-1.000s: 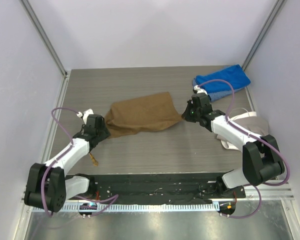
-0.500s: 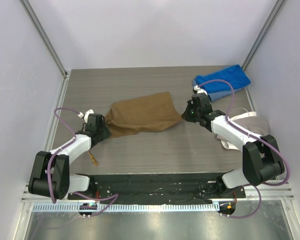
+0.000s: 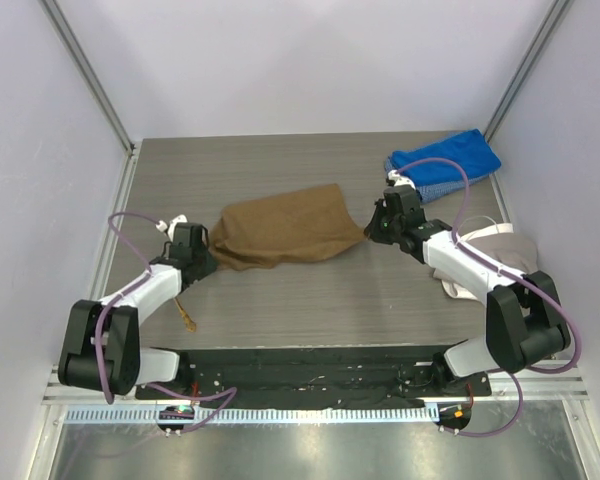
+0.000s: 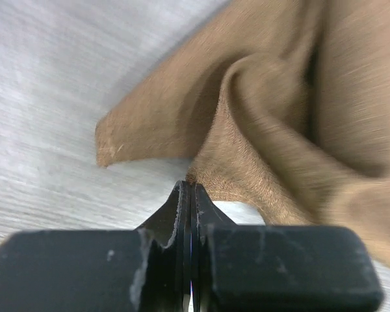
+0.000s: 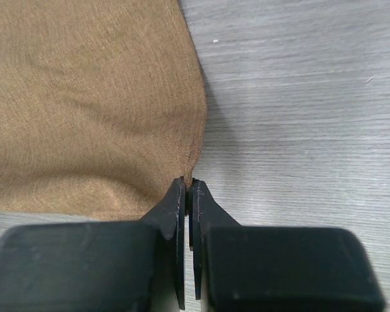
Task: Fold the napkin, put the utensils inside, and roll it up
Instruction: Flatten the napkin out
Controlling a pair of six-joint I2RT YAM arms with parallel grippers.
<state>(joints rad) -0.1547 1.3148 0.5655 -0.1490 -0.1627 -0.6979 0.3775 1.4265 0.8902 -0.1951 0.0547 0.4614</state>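
Note:
The tan-brown napkin (image 3: 280, 232) lies bunched across the middle of the table. My left gripper (image 3: 206, 259) is at its left end, jaws pressed together with a fold of the napkin's (image 4: 279, 123) hem pinched at their tips (image 4: 190, 186). At the right corner of the napkin (image 5: 91, 97), my right gripper (image 3: 370, 231) is shut, and the cloth puckers into its fingertips (image 5: 188, 183). A small gold spoon (image 3: 187, 318) lies on the table beside the left forearm, partly hidden by it.
A blue cloth (image 3: 445, 162) lies at the back right corner. A beige-and-white cap-like item (image 3: 500, 245) sits under the right arm near the right wall. Metal rails run along both table sides.
My left gripper has gone from open to shut on the napkin's left edge, shifting slightly up-table. The right gripper and the napkin's right corner have stayed put.

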